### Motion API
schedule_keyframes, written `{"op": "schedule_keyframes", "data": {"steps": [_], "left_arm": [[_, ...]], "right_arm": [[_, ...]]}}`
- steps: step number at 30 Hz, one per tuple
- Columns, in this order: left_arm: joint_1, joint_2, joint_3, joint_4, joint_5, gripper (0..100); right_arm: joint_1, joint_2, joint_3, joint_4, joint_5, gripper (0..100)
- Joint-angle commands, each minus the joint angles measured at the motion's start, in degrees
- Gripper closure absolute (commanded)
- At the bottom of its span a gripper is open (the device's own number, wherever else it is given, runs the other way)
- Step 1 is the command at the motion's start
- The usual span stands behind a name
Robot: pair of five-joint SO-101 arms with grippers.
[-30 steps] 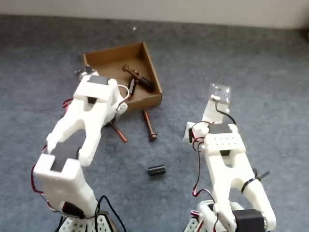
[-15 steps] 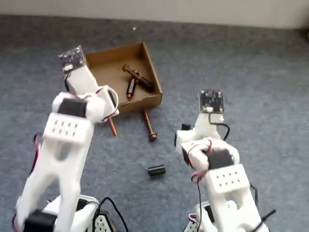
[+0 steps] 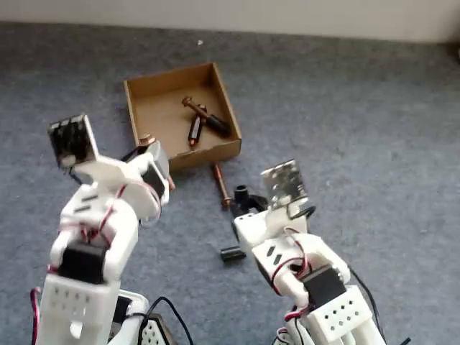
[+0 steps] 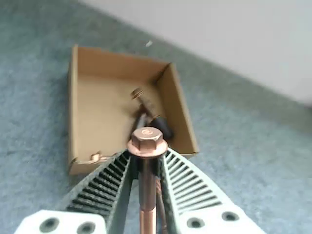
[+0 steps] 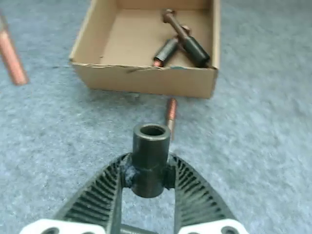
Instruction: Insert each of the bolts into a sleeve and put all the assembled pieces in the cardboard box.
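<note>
My left gripper [image 3: 155, 157] is shut on a copper bolt [image 3: 159, 164], held off the carpet in front of the cardboard box [image 3: 134, 108]; its hex head [image 4: 147, 141] sticks out past the fingertips. To its right, my right gripper [image 3: 244, 198] is shut on a black sleeve [image 5: 150, 158], open end out, facing the box's front wall [image 5: 146, 80]. Two assembled pieces [image 3: 206, 121] lie in the box. A loose bolt [image 3: 221, 185] lies on the carpet just before the box. A second sleeve [image 3: 231, 253] lies nearer the arm bases.
Grey carpet [image 3: 374, 129] covers the whole floor, with open room right of the box. A pale wall [image 3: 287, 14] runs along the far edge. The held bolt's tip [image 5: 10, 56] shows beside the box in the right wrist view.
My left gripper has lifted a bolt off the carpet. My right gripper has carried its sleeve leftward toward the loose bolt.
</note>
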Motion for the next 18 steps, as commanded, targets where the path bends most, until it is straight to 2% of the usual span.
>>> {"op": "schedule_keyframes", "data": {"steps": [1, 8, 14, 18], "left_arm": [[4.62, -11.12, 1.01, -1.85, 0.62, 100], [9.19, -21.14, 1.71, -1.67, 0.62, 99], [10.95, -21.76, 2.15, -1.67, 0.62, 99], [14.46, -22.2, 4.44, -1.67, 0.35, 99]], "right_arm": [[-2.68, -4.7, 2.51, -5.85, 4.48, 99.4], [-6.81, -13.32, 8.4, -9.19, 9.23, 99.4], [-12.26, -22.11, 11.74, -9.19, 14.07, 99.4], [-13.23, -26.86, 13.41, -9.19, 14.86, 99.4]]}}
